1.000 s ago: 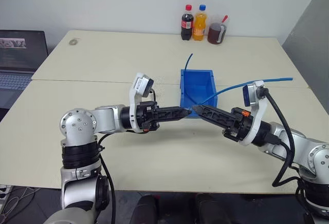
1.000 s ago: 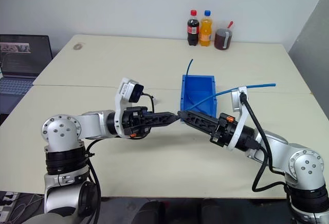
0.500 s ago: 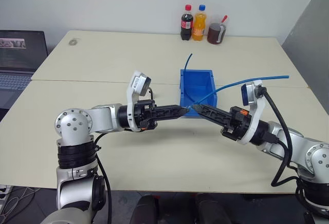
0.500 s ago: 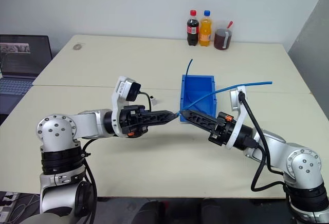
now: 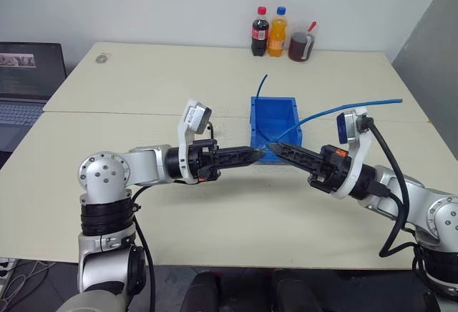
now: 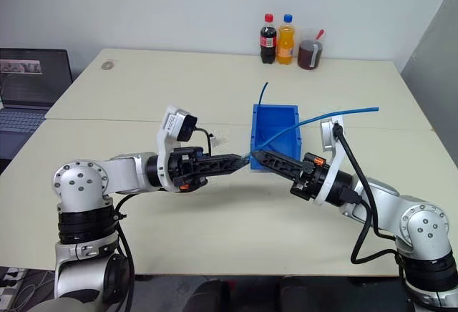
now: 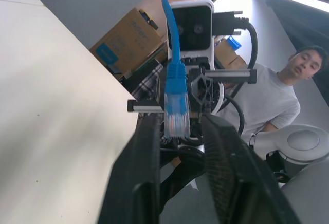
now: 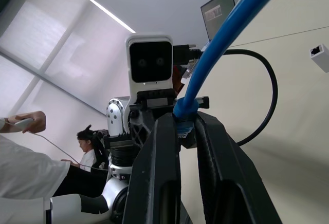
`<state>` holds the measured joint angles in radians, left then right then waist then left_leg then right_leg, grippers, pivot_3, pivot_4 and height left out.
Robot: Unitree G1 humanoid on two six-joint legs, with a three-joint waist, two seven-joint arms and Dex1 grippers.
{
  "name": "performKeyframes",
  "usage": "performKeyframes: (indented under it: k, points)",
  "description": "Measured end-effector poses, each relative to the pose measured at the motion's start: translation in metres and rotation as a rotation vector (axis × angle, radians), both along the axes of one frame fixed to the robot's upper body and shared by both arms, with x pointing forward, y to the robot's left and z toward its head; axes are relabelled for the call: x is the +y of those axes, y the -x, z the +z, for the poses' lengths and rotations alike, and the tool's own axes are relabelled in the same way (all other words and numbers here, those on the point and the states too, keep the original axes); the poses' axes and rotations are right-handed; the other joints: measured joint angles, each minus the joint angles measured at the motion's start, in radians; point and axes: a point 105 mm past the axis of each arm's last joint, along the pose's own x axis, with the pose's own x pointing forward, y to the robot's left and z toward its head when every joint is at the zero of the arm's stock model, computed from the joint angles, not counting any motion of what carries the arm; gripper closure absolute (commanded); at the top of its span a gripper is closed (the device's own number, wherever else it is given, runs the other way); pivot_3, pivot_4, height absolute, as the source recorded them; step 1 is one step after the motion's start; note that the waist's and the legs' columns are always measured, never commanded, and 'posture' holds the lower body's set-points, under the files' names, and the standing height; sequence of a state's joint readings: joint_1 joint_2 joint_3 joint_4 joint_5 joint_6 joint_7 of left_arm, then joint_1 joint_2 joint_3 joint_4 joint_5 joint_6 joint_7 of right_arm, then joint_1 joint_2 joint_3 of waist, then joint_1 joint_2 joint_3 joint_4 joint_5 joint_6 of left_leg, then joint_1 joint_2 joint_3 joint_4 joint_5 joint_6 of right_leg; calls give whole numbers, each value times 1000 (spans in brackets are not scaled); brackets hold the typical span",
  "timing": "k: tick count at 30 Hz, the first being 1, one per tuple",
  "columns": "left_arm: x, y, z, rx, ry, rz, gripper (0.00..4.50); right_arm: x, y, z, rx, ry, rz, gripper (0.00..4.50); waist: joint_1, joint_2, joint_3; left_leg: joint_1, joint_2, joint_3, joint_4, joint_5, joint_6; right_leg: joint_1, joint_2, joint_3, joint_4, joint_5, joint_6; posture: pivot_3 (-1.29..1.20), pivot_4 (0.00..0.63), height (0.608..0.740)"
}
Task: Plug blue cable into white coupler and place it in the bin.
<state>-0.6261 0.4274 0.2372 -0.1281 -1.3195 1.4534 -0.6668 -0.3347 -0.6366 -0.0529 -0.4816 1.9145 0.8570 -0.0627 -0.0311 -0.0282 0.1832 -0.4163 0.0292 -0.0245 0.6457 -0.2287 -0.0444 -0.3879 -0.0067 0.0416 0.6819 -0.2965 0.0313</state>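
Note:
Both grippers meet tip to tip above the table, just in front of the bin (image 5: pixel 273 99). My right gripper (image 8: pixel 186 118) is shut on the blue cable (image 5: pixel 322 115) right behind its plug. The plug (image 7: pixel 176 106) stands between the parted fingers of my left gripper (image 7: pixel 180 118), which is open. From the right gripper the cable arcs up and away to the right, and another stretch rises out of the bin. The white coupler (image 8: pixel 320 57) lies loose on the table near the left arm.
Two soda bottles (image 5: pixel 270 31) and a dark jar (image 5: pixel 301 45) stand at the table's far edge. A laptop (image 5: pixel 28 79) sits at the far left. A seated person (image 7: pixel 267 100) shows behind the arms in the left wrist view.
My right gripper has closed on the cable end and my left gripper's fingers have parted around the plug. Both hands have kept their places.

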Motion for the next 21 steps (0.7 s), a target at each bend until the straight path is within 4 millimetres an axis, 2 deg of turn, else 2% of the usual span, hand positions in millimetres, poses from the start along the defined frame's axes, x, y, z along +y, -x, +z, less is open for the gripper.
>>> performKeyframes:
  k: [6,10,13,16,18,19,21]
  points:
    - [9,8,-14,-124,-127,18,1335,-10,-17,-7,12,36,-59,4337,2,0,0,0,0,1,0,0,0,0,0,1,0,0,0,0,150,740]
    - [24,-6,-26,-244,-247,149,541,-21,-31,-19,13,96,-112,4337,2,0,0,0,0,1,0,0,0,0,0,1,-1,0,-1,0,150,740]
    - [45,-23,-35,-374,-373,320,43,-27,-37,-25,5,121,-138,4337,1,0,0,0,1,1,-1,0,0,-1,0,2,-1,0,-1,0,150,740]
    - [64,-35,-45,-480,-486,478,43,-32,-40,-25,-7,125,-158,4337,2,0,0,-1,2,1,-1,0,0,-1,0,3,-2,0,-1,0,150,740]
    - [91,-50,-59,-586,-622,649,43,-33,-43,-24,-18,117,-179,4337,2,0,0,-1,2,1,-1,0,0,-1,-1,3,-1,0,-1,0,150,740]
    - [93,-51,-60,-589,-629,658,43,-33,-43,-24,-18,115,-180,4337,3,0,0,-1,2,1,-1,0,0,-1,-1,3,-1,0,-1,0,150,740]
    - [110,-64,-67,-618,-687,765,43,-32,-45,-26,-17,107,-187,4337,4,0,0,-1,2,1,-1,0,0,-1,-1,2,-1,0,-1,0,150,740]
